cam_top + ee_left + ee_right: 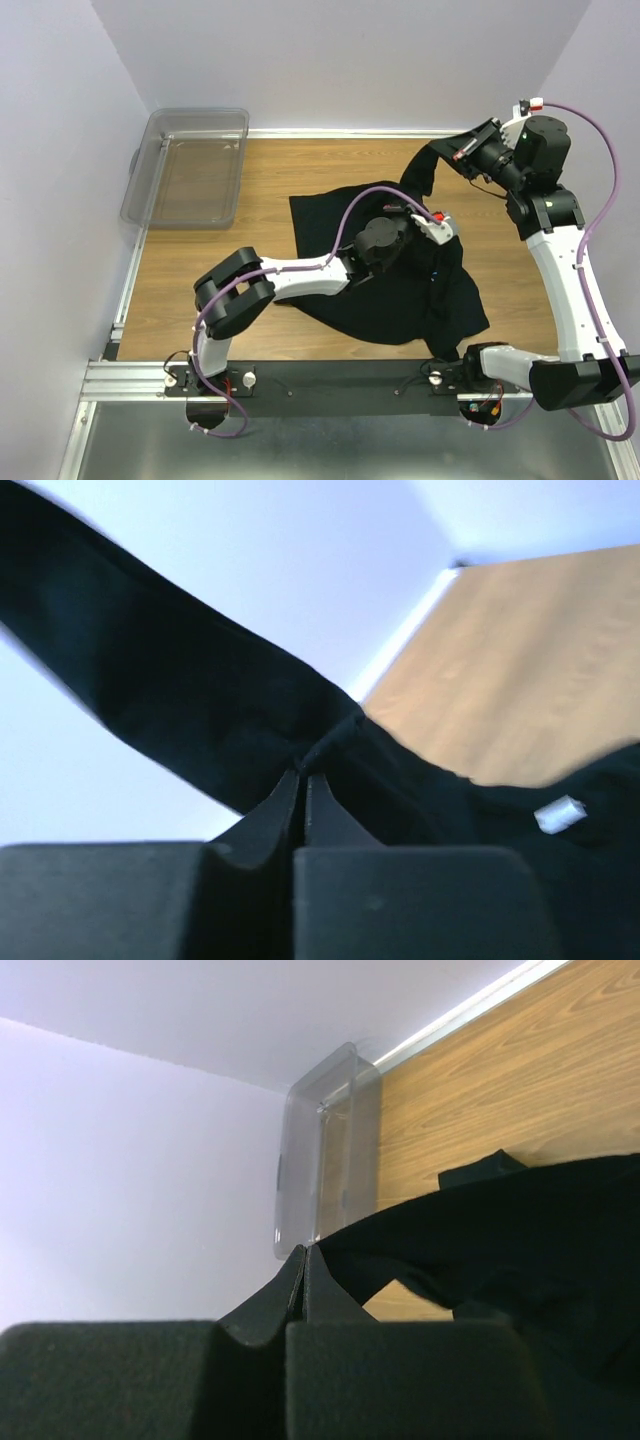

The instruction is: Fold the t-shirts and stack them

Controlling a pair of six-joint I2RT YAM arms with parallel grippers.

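A black t-shirt (400,290) lies crumpled on the wooden table, with one part pulled up toward the back right. My right gripper (458,152) holds that raised part above the table. In the right wrist view its jaws (305,1250) are shut on the edge of the black cloth (520,1230). My left gripper (445,228) reaches over the middle of the shirt. Its jaws (303,773) are shut on a ridge of the cloth (180,710). A small white tag (560,815) shows on the shirt to the right of them.
A clear plastic bin (197,113) stands at the back left corner, also seen as the bin (320,1160) past the right fingers. White walls close the table at the back and sides. Bare wood (190,280) shows left of the shirt.
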